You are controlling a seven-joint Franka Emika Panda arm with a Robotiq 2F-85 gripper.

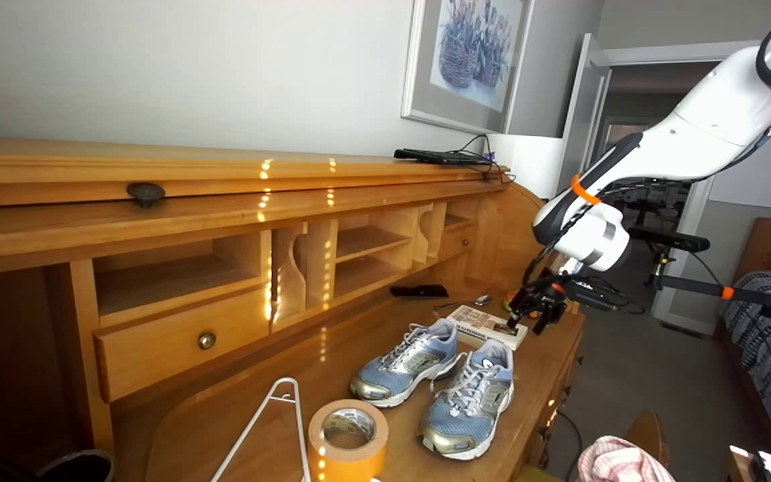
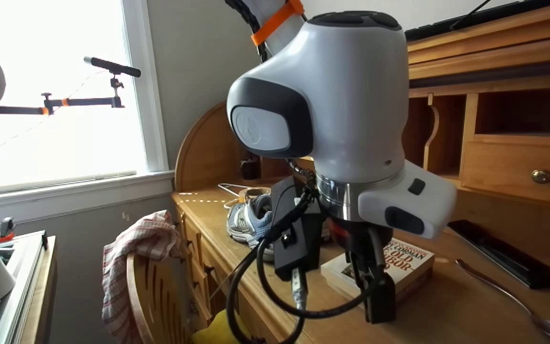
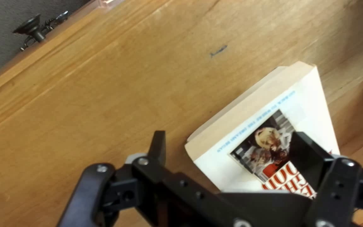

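In the wrist view my gripper [image 3: 228,135] is open, its two black fingers wide apart with nothing held between them. Below it a thick white paperback book [image 3: 214,168] lies flat on the desk, with a small picture and red lettering on its cover. One finger [image 3: 158,148] shows over bare wood beside the book; the opposite finger [image 3: 309,157] covers part of the cover. An exterior view has the gripper [image 1: 526,327] just above the near end of the book [image 1: 482,326]. Elsewhere the gripper [image 2: 375,308] partly blocks the book [image 2: 411,265]. Contact is not visible.
Two blue-grey running shoes [image 1: 469,405] stand beside the book. Farther along are an orange tape roll [image 1: 338,462] and a white hanger [image 1: 300,428]. A black object [image 2: 504,253] and a spoon [image 2: 499,289] lie near the cubbyholes. A chair [image 2: 151,286] stands at the desk's front.
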